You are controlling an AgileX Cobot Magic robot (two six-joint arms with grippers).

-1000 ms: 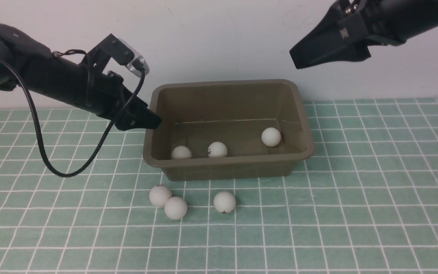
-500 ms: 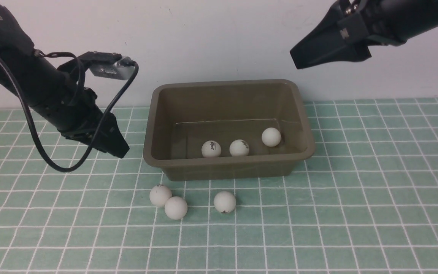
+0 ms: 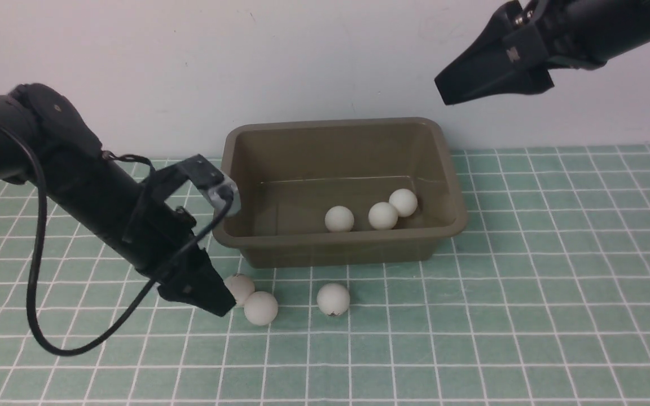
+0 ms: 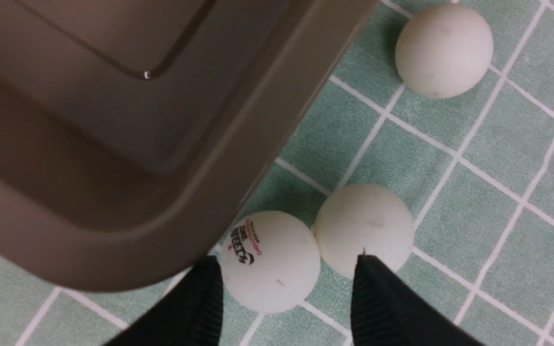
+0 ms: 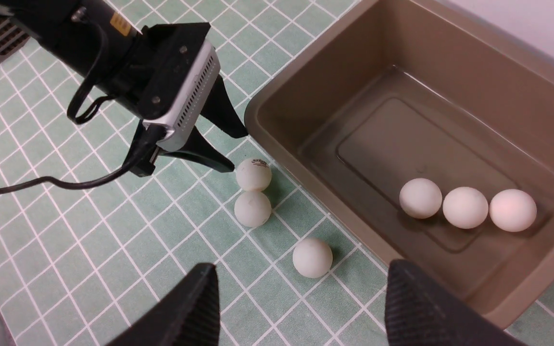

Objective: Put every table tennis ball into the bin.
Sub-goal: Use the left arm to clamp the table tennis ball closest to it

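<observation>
– Table tennis balls (image 3: 339,219): where do they lie?
– 3 sit inside the bin (image 3: 336,241), close together in a row on its floor, toward the right end. 3 more lie on the mat just in front of the bin's near wall.
– What is the surface?
– A pale green mat (image 3: 528,316), ruled by white lines into small squares, running back to a plain white wall (image 3: 325,56). The bin stands close to that wall.
– Any writing?
– The leftmost one on the mat, the printed ball (image 4: 270,262), carries dark and red lettering that is too small to read. It touches a plain ball (image 4: 364,228). The 3rd ball (image 4: 444,50) lies apart to the right. A yellow label (image 5: 119,24) on the left arm (image 3: 93,208) is unreadable.
– And the arms?
– The left arm slants down low from the left. The left gripper (image 3: 215,301) has its jaws apart with the tips at the printed ball and nothing clamped. I cannot tell whether a tip touches it. The right gripper (image 5: 301,274) hangs high by the wall, above the bin's right end, with its jaws apart and empty.
</observation>
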